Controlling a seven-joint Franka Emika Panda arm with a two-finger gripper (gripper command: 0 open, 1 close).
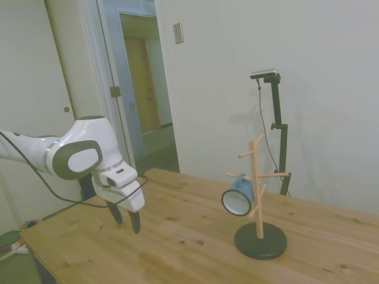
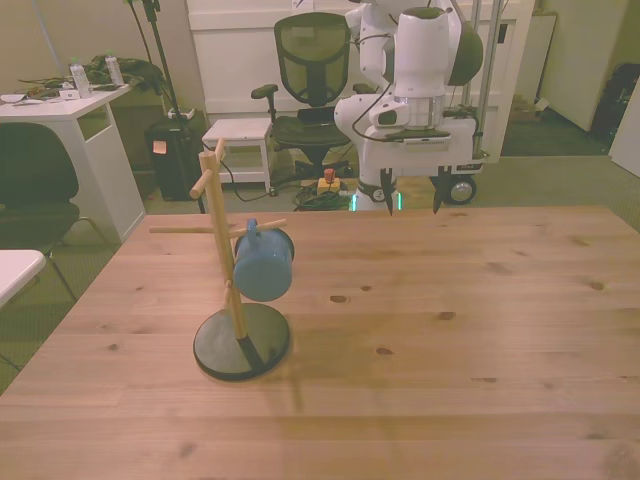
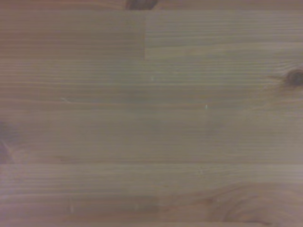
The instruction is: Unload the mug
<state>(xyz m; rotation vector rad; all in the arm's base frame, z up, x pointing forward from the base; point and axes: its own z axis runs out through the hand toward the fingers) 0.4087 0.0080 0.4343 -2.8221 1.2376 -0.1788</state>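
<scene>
White-cased and dark-fingered, the pincer [image 2: 411,200] hangs spread and empty above the far part of the bench [image 2: 480,330], well apart from its target; the wrist view shows only bare planks. Toward the front view's left, the mug [image 2: 265,263] hangs by its handle on a middle peg of the wooden rack [image 2: 222,250], mouth tipped down and outward. It looks light, rigid and glossy, so probably slippery and prone to chipping. Pinching the wall across the rim seems the surest hold, then sliding it along the peg [image 1: 233,176].
</scene>
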